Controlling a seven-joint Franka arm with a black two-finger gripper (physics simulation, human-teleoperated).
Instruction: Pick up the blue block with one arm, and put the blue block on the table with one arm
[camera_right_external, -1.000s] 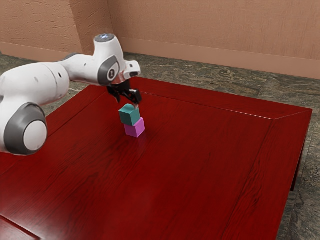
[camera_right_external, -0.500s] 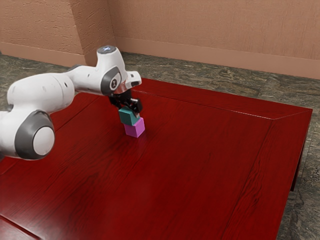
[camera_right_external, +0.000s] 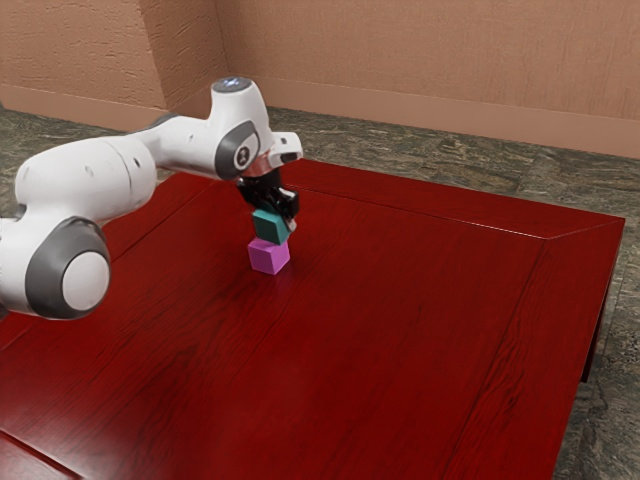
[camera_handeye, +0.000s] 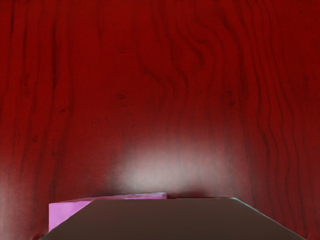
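Held in the claw (camera_right_external: 274, 219), the blue block (camera_right_external: 268, 228) has shifted toward the exterior view's right.

Wide side view, close downward wrist view, table (camera_right_external: 420, 340) in both.

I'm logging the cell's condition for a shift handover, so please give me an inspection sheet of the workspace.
Surface: red wood-grain table, glossy, with a pale glare patch in the wrist view.
Job's things: blue block, teal in shade, held above the pink block; whether the two touch, I cannot tell.
Clutter: none seen; the pink block is sitting on the table under the held one.
Gripper: black two-finger gripper, shut on the blue block.
Cables: nothing seen.
Surroundings: plain tan wall and dark, veined floor beyond the table.
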